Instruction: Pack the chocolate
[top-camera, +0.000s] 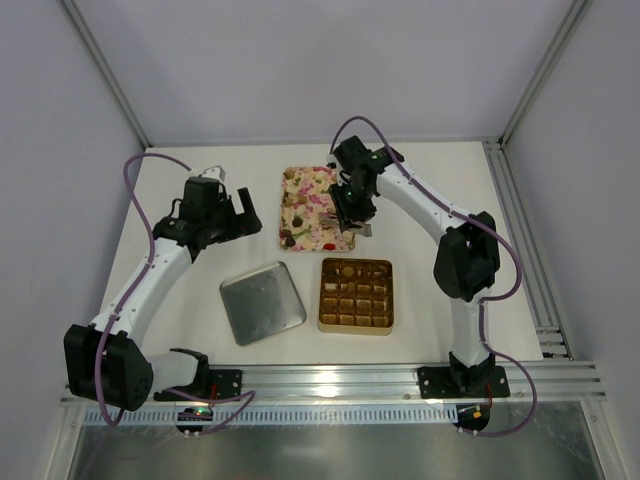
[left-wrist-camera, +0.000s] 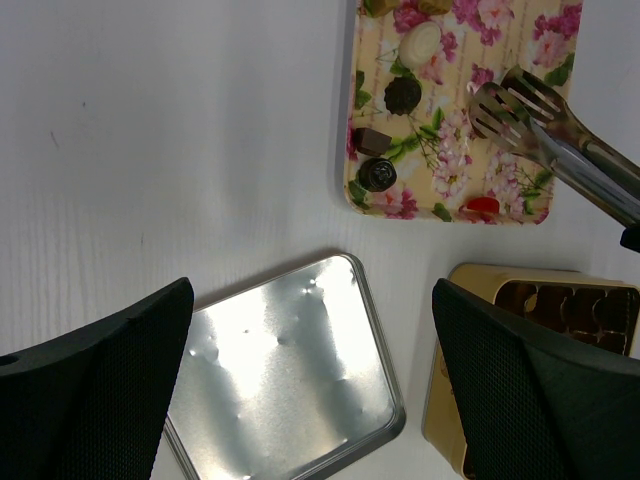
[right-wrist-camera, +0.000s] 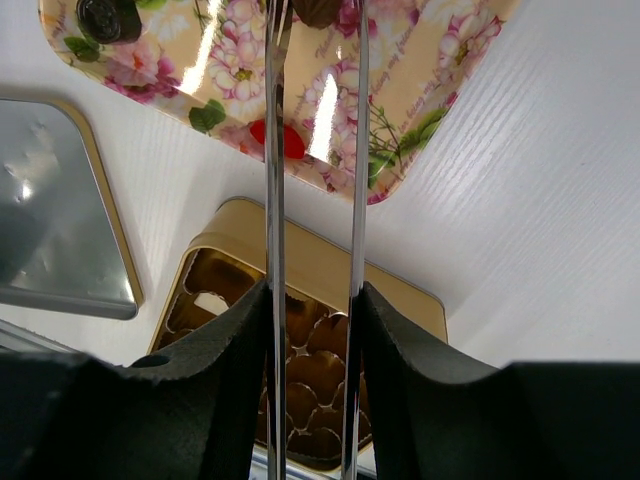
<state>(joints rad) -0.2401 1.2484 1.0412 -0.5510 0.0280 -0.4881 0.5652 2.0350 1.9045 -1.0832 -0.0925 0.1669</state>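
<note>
Left gripper (left-wrist-camera: 312, 300): jaws spread wide, holding nothing, hanging above the lid (left-wrist-camera: 290, 380) and bare table.
Right gripper (right-wrist-camera: 312, 310): jaws clamped on the two arms of the tongs (right-wrist-camera: 356, 150), which stand a little apart.
Tongs' tips: over the tray (left-wrist-camera: 500, 60); a brown piece sits between them at the wrist view's top edge, but I cannot tell if it is pinched.
Chocolate (left-wrist-camera: 403, 95): on the tray, with brown pieces by its left edge and a red one at its near rim.
Box (top-camera: 356, 295): just beside the tray's near edge, lid to its left.
</note>
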